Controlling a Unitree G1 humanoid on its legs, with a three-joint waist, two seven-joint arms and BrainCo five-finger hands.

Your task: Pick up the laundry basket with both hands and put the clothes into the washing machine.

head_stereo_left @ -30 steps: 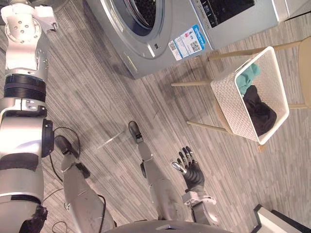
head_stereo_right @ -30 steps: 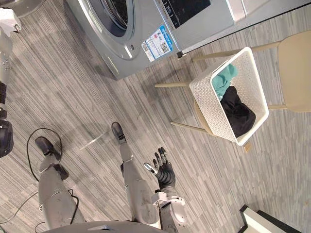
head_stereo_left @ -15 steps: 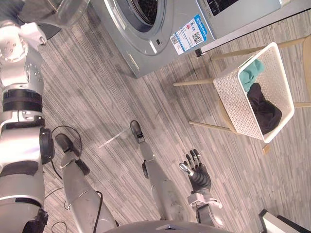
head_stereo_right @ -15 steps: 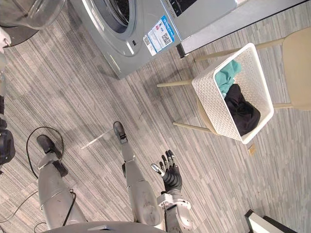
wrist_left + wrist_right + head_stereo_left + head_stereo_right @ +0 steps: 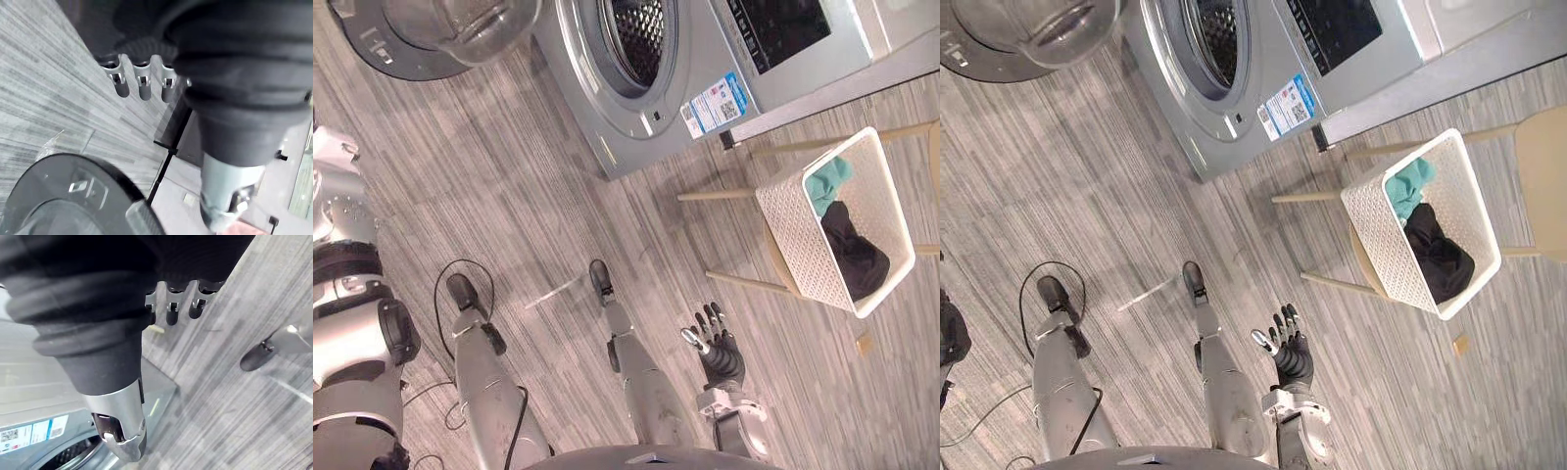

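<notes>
Holding nothing with right hand: fingers straight, spread over floor. Left hand likewise relaxed, empty. Well apart from basket.

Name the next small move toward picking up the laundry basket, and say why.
Probably turn and step toward the white laundry basket, which rests on a chair off to the robot's right, teal and black clothes inside. The right hand hangs open well short of it, and the left hand is near the open door of the washing machine, so neither can grasp yet.
</notes>
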